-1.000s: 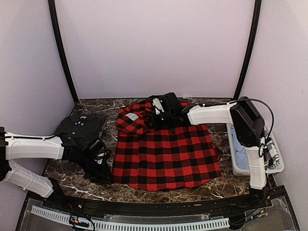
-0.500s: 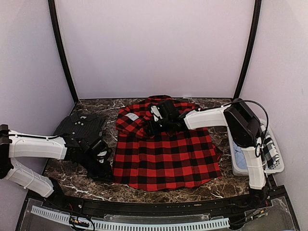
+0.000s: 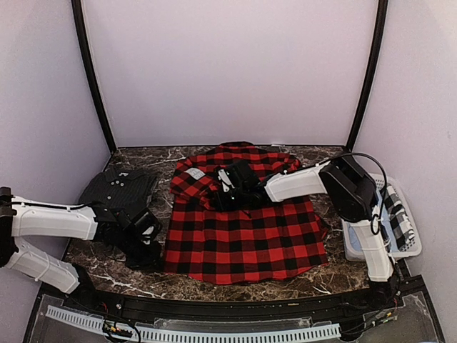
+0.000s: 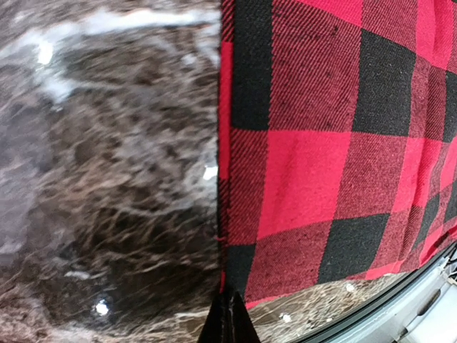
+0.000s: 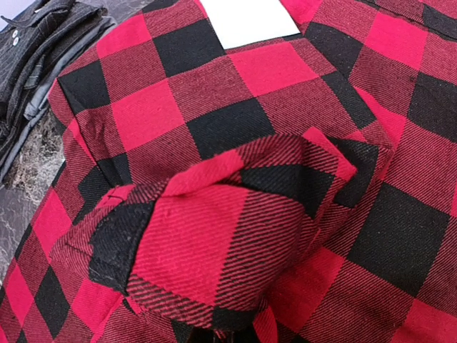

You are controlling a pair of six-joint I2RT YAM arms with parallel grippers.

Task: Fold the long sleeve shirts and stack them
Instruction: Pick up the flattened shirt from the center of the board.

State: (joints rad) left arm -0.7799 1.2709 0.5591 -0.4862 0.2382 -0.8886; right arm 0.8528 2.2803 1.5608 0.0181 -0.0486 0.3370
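Note:
The red-and-black flannel shirt lies spread at the table's middle, with a white label near its collar. The dark striped shirt sits folded at the left. My left gripper is at the flannel's lower left corner. In the left wrist view its fingertips are shut on the flannel's hem. My right gripper hovers over the flannel's upper part, shut on a bunched sleeve end that hides its fingers. The dark shirt shows at the top left of the right wrist view.
A white basket holding checked cloth stands at the right edge, beside the right arm's base. Dark marble table shows around the shirts. Walls close in behind and on both sides.
My right gripper carried the sleeve end leftward across the flannel's upper part. My left gripper closed on the flannel's lower left hem, and that corner shifted slightly left.

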